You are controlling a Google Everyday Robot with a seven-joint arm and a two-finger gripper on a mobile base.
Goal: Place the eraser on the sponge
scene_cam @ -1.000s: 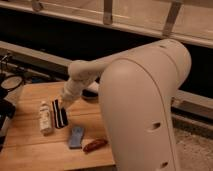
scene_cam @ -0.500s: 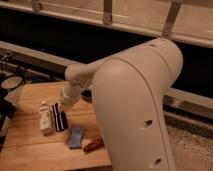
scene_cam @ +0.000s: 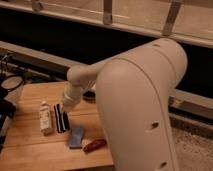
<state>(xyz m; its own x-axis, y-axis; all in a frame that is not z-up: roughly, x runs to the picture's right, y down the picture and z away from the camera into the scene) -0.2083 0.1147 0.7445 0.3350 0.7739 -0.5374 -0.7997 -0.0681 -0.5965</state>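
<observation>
Camera view: tool (scene_cam: 65, 106) at striped black eraser (scene_cam: 61, 120) far end, grip unclear; flat blue sponge (scene_cam: 76, 136) nearby.

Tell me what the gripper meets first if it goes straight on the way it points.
Most likely the eraser: the gripper points down at the table right over its upper end. Depth is unclear, so it may already touch it. The sponge lies off that line.

tool (scene_cam: 64, 106) at eraser (scene_cam: 61, 120) far end: blurred | arm (scene_cam: 142, 110): cropped below
</observation>
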